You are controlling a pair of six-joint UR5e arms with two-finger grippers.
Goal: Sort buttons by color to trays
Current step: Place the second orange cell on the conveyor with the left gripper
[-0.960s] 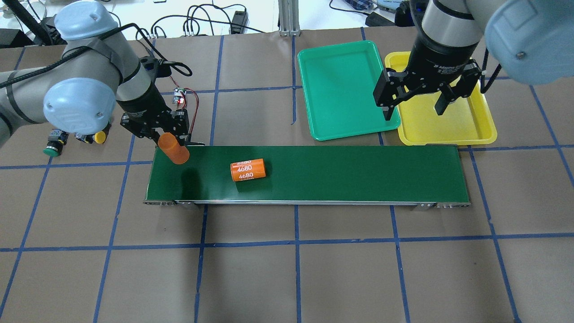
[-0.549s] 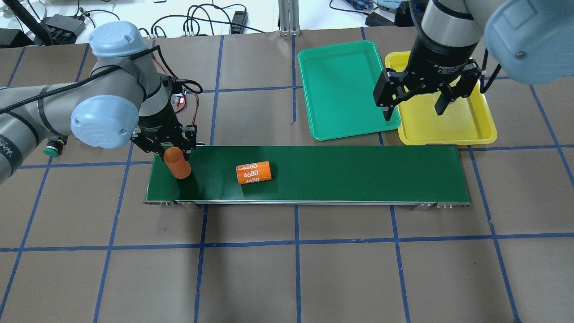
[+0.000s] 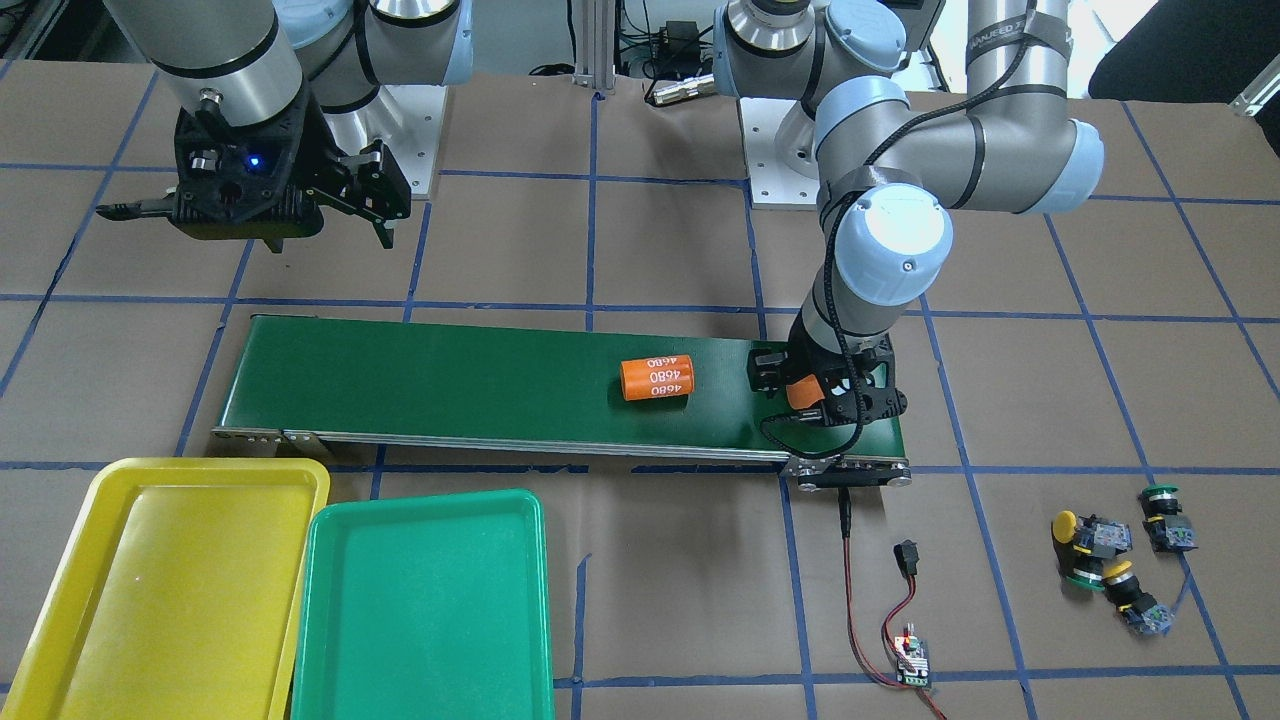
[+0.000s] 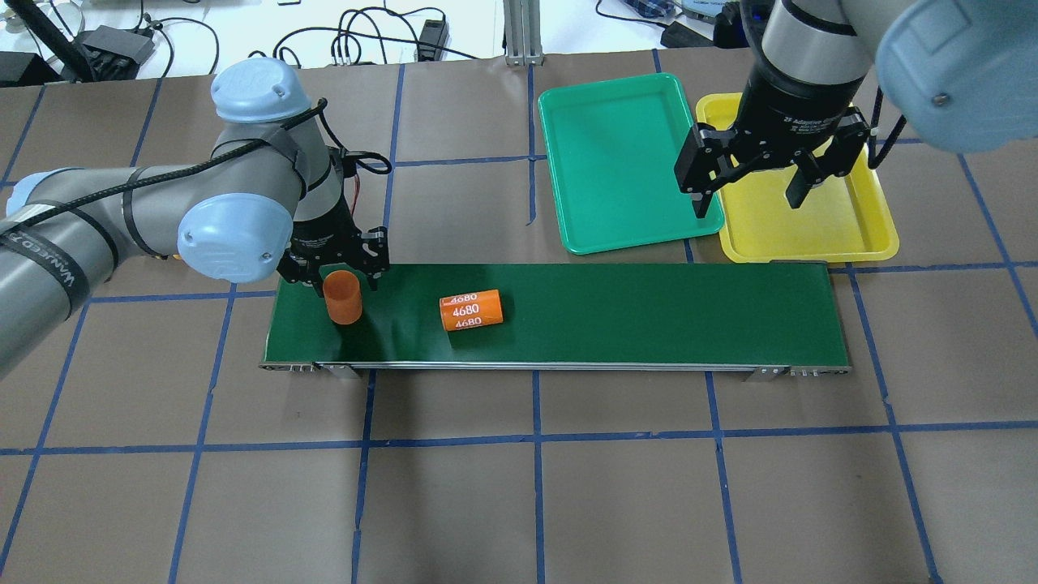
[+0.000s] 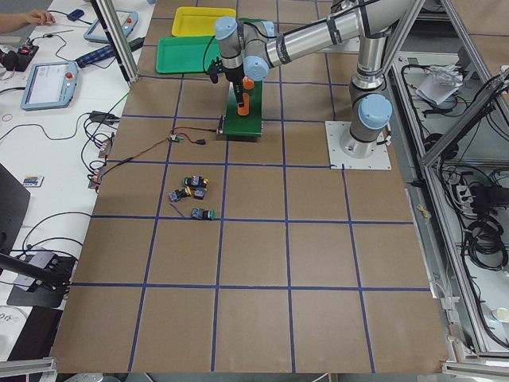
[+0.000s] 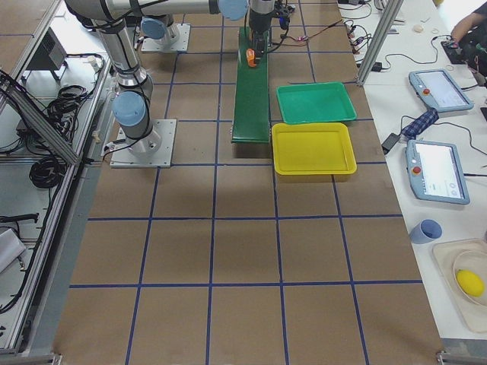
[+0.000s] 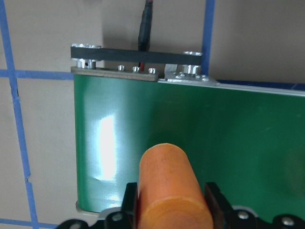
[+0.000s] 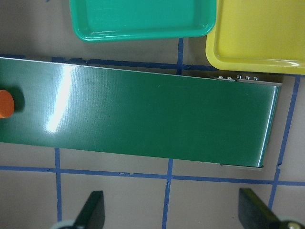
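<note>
Yellow and green buttons lie clustered on the table, well apart from the green tray and yellow tray. Left gripper lets go of an orange cylinder over the conveyor belt. Right gripper hangs spread wide above both trays' near edges.

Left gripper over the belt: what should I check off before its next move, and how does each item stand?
1. Left gripper letting go of the cylinder: ok.
2. Cylinder above the belt, not the table: ok.
3. Cylinder touching the belt: cannot tell.
4. Cylinder apart from the 4680 cylinder: ok.
5. Right gripper open, far from the left gripper: ok.
6. Buttons sorted: not ok; they lie on the table, green tray and yellow tray empty.
</note>
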